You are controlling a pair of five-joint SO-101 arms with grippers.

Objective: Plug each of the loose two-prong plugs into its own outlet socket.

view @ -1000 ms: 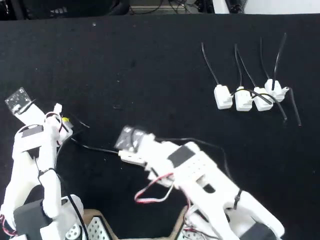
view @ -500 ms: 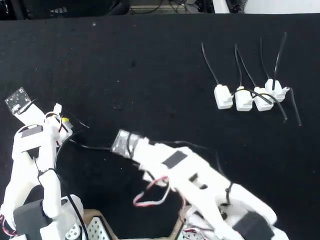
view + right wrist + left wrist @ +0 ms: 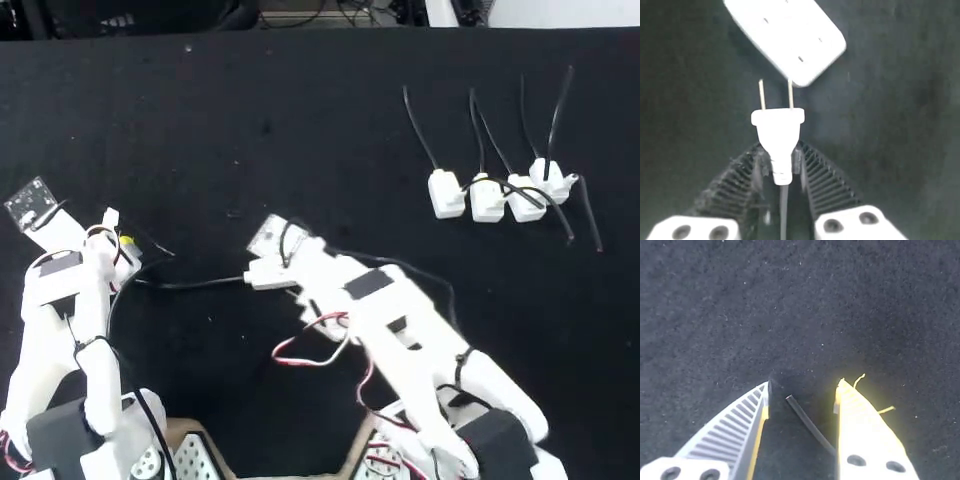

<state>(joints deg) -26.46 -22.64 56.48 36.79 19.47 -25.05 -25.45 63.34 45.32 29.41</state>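
From above, the white socket block (image 3: 268,277) lay near the middle of the black table (image 3: 300,120), with the wrist of the right arm (image 3: 400,320) hanging over the block's right end. A black cord (image 3: 190,285) ran from the block's left end toward the left arm (image 3: 60,300), which stood well to the block's left, close to the table's left edge. Open cloth stretched from the block to the table's far edge. Four white blocks with black cords (image 3: 490,195) sat in a tight row well apart from the socket block, to its right and farther back, with a wide open strip of cloth between. At the left wrist, the left gripper (image 3: 804,385) stood about half open low over the cloth and gripped nothing. A cut cord end (image 3: 800,412) lay loose in the gap and slanted back toward one finger. At the right wrist, the right gripper (image 3: 780,150) was closed on the narrow back of the white plug (image 3: 777,125), whose own cord (image 3: 783,210) trailed back between the fingers. The prongs (image 3: 761,95) pointed at the socket block's rounded corner. One tip met the block's outline, though contact could not be told, and the other stood clear beside its edge. Neither prong sat in the slots (image 3: 800,59). Dark open cloth lay on both sides of the block.
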